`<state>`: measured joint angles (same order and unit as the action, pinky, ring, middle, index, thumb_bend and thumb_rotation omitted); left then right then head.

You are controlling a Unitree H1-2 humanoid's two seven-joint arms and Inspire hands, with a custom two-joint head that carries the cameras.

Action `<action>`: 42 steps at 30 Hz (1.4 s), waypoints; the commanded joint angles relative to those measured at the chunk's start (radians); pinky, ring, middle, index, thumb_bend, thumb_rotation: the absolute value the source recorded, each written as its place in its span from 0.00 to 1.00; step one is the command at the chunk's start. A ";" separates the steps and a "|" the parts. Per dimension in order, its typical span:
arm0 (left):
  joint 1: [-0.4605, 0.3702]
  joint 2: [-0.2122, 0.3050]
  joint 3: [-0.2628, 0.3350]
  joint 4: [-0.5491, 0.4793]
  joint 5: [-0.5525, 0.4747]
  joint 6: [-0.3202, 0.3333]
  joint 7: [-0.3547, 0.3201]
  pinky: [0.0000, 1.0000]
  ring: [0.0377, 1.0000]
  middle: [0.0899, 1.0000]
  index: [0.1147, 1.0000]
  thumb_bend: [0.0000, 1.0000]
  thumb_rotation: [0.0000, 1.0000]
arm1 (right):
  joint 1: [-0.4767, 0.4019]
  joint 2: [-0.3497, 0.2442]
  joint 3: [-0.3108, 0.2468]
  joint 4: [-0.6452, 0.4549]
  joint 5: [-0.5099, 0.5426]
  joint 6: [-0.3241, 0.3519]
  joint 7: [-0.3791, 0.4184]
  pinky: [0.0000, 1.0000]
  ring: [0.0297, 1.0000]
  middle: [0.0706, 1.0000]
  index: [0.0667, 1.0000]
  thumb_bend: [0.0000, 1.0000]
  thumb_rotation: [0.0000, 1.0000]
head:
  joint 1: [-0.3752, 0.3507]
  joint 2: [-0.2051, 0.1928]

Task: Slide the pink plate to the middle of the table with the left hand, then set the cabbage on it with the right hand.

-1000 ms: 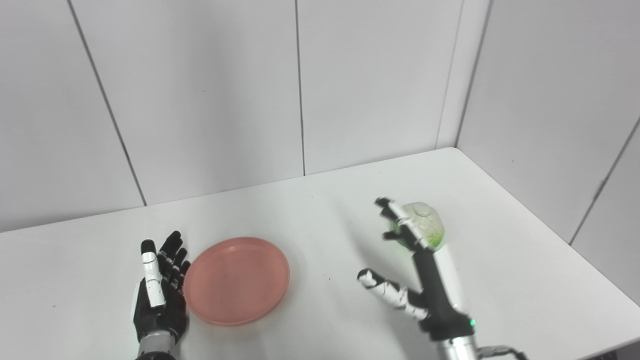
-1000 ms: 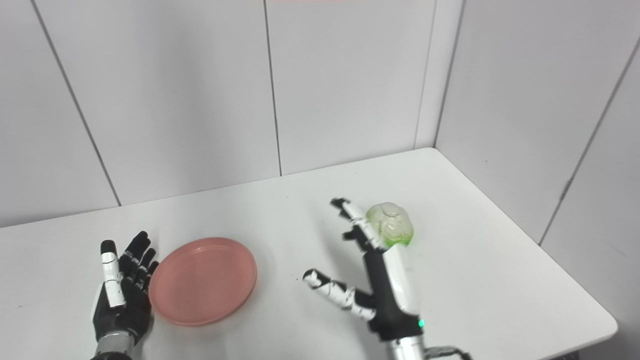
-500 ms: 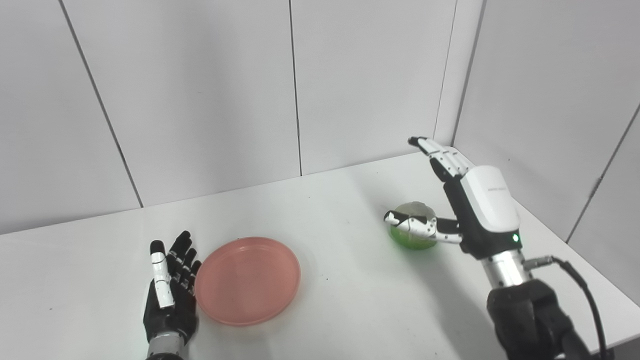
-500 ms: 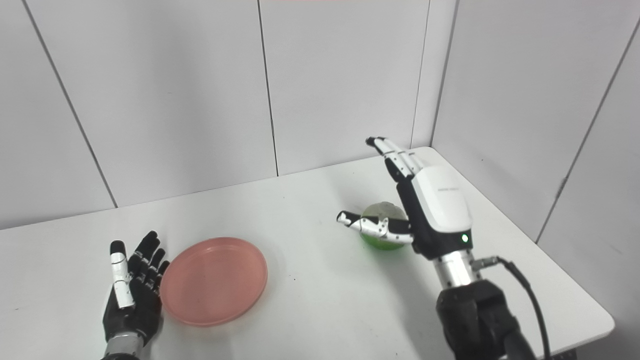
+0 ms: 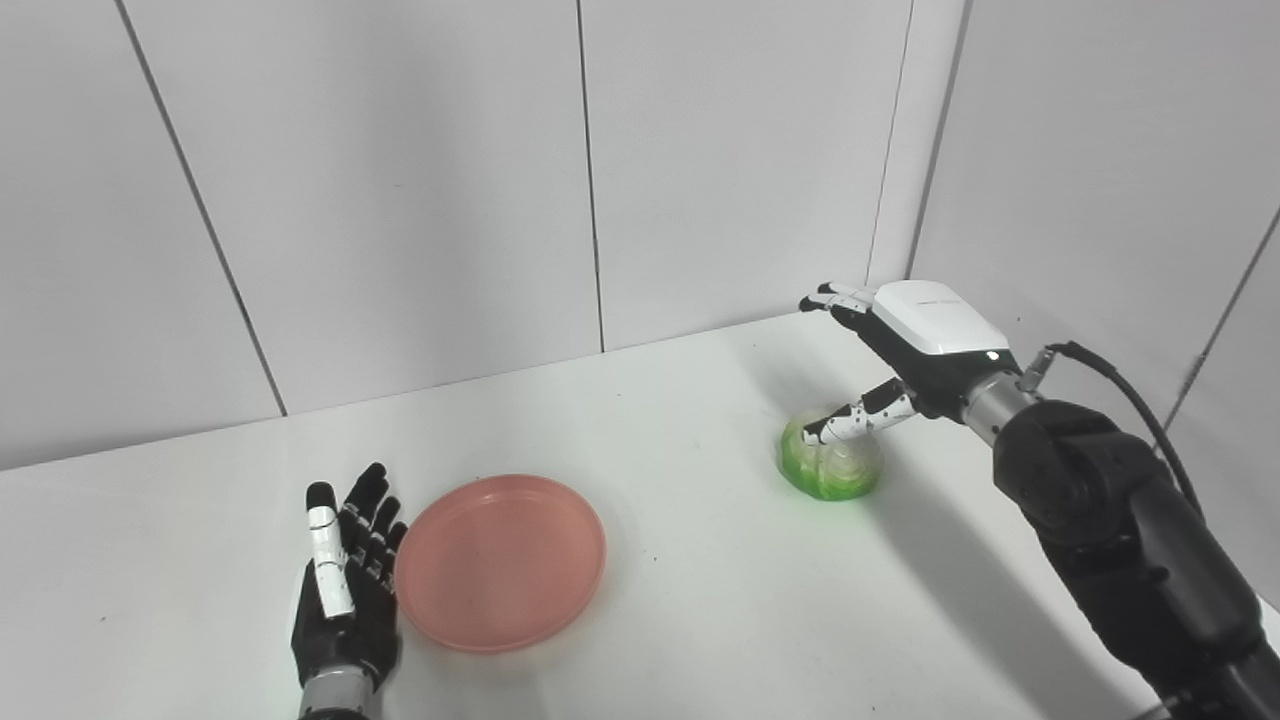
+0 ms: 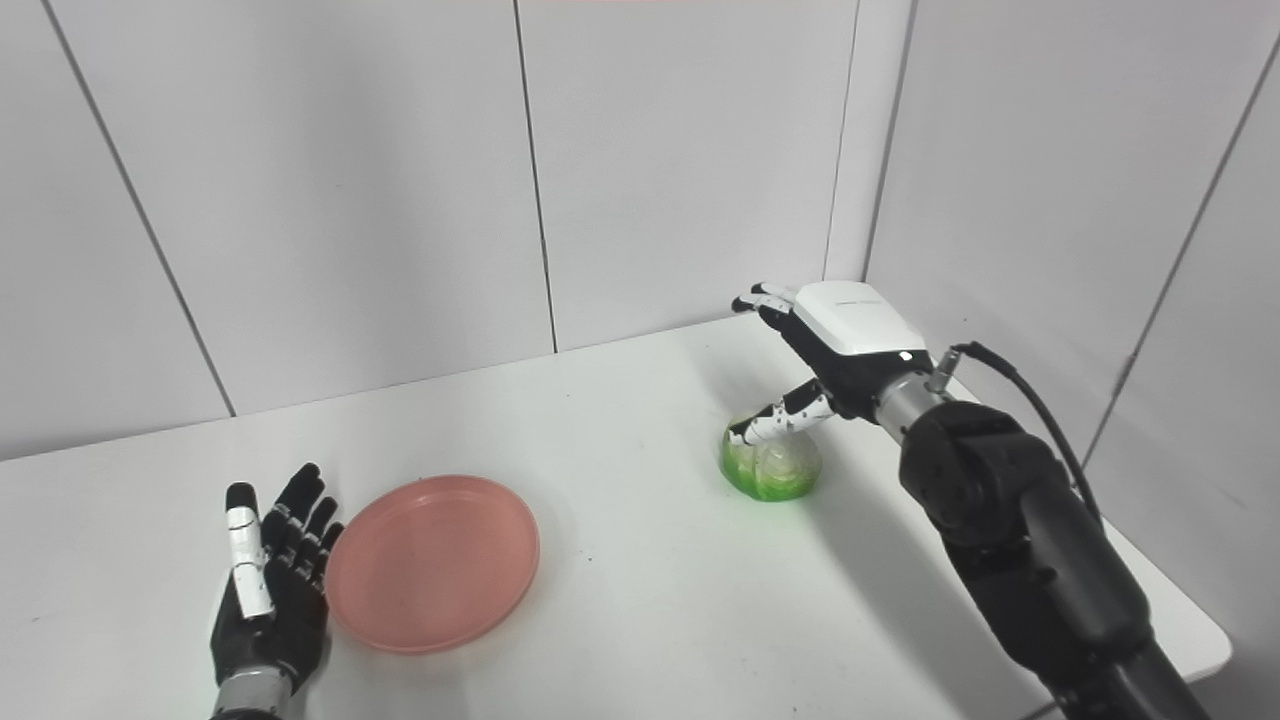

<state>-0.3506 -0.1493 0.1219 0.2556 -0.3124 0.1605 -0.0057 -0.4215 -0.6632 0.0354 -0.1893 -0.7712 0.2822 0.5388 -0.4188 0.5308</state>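
The pink plate (image 5: 500, 561) lies flat on the white table (image 5: 700, 600), left of its middle. My left hand (image 5: 345, 590) is open, fingers up, with its edge against the plate's left rim. The green and white cabbage (image 5: 831, 461) sits on the table at the right. My right hand (image 5: 915, 345) is open, palm down, hovering just above and behind the cabbage, with the thumb over its top. The same scene shows in the right eye view: plate (image 6: 432, 562), cabbage (image 6: 771, 463), left hand (image 6: 268, 600), right hand (image 6: 840, 345).
White wall panels close the table at the back and on the right, meeting at a corner (image 5: 905, 280) just behind my right hand. The table's right edge (image 6: 1190, 610) runs under my right forearm.
My right hand has gone over the cabbage and turned palm down above it. My left hand and the plate have moved a little to the right; the camera shifted slightly.
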 commanded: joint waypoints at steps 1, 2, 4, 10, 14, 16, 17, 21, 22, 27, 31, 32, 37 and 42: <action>0.031 -0.007 -0.004 0.039 0.012 0.045 0.021 1.00 0.97 0.94 0.77 0.74 0.91 | -0.067 -0.051 0.013 0.029 0.006 -0.024 0.013 0.70 0.91 0.92 0.85 1.00 0.27 | 0.002 0.001; 0.032 -0.007 -0.003 0.037 0.012 0.046 0.020 1.00 0.97 0.95 0.77 0.74 0.91 | -0.087 -0.065 0.036 0.054 0.002 -0.018 0.042 0.69 0.91 0.92 0.85 1.00 0.28 | 0.003 0.001; 0.033 -0.008 -0.003 0.033 0.014 0.049 0.020 1.00 0.96 0.95 0.77 0.75 0.91 | -0.120 -0.084 0.073 0.090 -0.006 -0.004 0.091 0.71 0.92 0.92 0.86 1.00 0.27 | 0.005 0.002; 0.033 -0.012 -0.007 0.033 0.029 0.047 0.030 1.00 0.95 0.93 0.76 0.75 0.90 | -0.219 -0.105 0.170 0.197 -0.035 0.029 0.205 0.74 0.91 0.92 0.84 1.00 0.22 | 0.013 0.006; 0.038 -0.018 -0.005 0.027 0.034 0.051 0.030 1.00 0.94 0.93 0.74 0.76 0.89 | -0.269 -0.091 0.213 0.274 -0.035 0.041 0.239 0.71 0.89 0.91 0.83 1.00 0.20 | 0.018 0.008; 0.040 -0.020 -0.003 0.026 0.032 0.052 0.029 1.00 0.95 0.93 0.74 0.76 0.89 | -0.281 -0.085 0.228 0.306 -0.032 0.036 0.238 0.71 0.88 0.90 0.84 1.00 0.20 | 0.021 0.010; 0.041 -0.020 -0.003 0.027 0.032 0.051 0.027 1.00 0.95 0.94 0.75 0.75 0.89 | -0.285 -0.083 0.234 0.318 -0.029 0.032 0.235 0.70 0.86 0.89 0.83 1.00 0.20 | 0.021 0.010; 0.044 -0.020 -0.002 0.027 0.030 0.045 0.023 1.00 0.95 0.95 0.76 0.74 0.90 | -0.288 -0.075 0.254 0.354 -0.021 0.030 0.238 0.71 0.87 0.90 0.83 1.00 0.20 | 0.027 0.014; 0.046 -0.020 -0.003 0.026 0.031 0.046 0.023 1.00 0.95 0.95 0.77 0.74 0.90 | -0.288 -0.074 0.259 0.361 -0.019 0.031 0.238 0.72 0.88 0.91 0.83 1.00 0.20 | 0.027 0.015; 0.051 -0.024 0.001 0.028 0.029 0.041 0.027 1.00 0.93 0.94 0.76 0.74 0.89 | -0.245 -0.056 0.216 0.399 0.055 -0.029 0.140 0.65 0.79 0.84 0.82 1.00 0.19 | 0.037 0.019; 0.053 -0.024 -0.002 0.039 0.043 0.025 0.032 0.99 0.91 0.92 0.74 0.74 0.89 | -0.218 -0.050 0.202 0.427 0.093 -0.087 0.052 0.63 0.74 0.80 0.82 1.00 0.20 | 0.042 0.023; 0.052 -0.024 0.001 0.044 0.039 0.024 0.031 0.99 0.91 0.92 0.74 0.73 0.89 | -0.218 -0.051 0.209 0.436 0.093 -0.093 0.045 0.62 0.74 0.80 0.82 1.00 0.19 | 0.042 0.023; 0.053 -0.028 0.015 0.041 0.018 0.036 0.028 1.00 0.93 0.93 0.75 0.74 0.88 | -0.224 -0.054 0.253 0.469 0.081 -0.093 0.051 0.63 0.74 0.81 0.81 1.00 0.17 | 0.041 0.026; 0.054 -0.025 0.015 0.047 0.016 0.030 0.025 1.00 0.93 0.94 0.75 0.74 0.88 | -0.221 -0.045 0.276 0.477 0.082 -0.088 0.047 0.55 0.67 0.77 0.79 1.00 0.15 | 0.043 0.030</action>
<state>-0.3395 -0.1658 0.1318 0.2552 -0.2956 0.1431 -0.0027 -0.6278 -0.7004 0.3047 0.2817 -0.6937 0.2089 0.5847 -0.3758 0.5599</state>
